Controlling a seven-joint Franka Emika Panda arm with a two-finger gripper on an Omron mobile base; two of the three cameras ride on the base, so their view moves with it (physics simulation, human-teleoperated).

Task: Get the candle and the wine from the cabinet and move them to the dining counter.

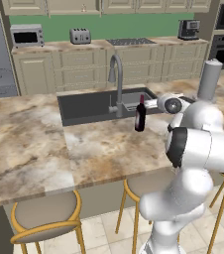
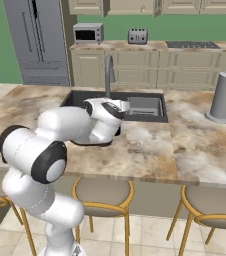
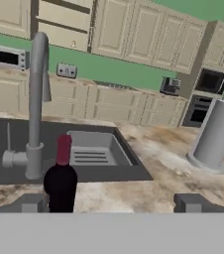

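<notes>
Now upright on the dining counter (image 1: 29,144), just in front of the dark sink (image 1: 84,106) and beside the steel tap (image 1: 117,82): the wine (image 1: 140,115), dark with a red foil neck. Just behind it, gripper (image 3: 111,202) spread wide, clamped on nothing, bottle near one fingertip (image 3: 30,203). Well apart on the same top, a grey cylinder (image 2: 224,96).

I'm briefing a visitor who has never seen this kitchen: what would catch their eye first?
The dark wine with its red neck, upright on the marbled dining counter just in front of the sink and steel tap. Right beside it, the white arm's open gripper, fingers spread. A tall grey cylinder stands on the counter right of the sink.
</notes>
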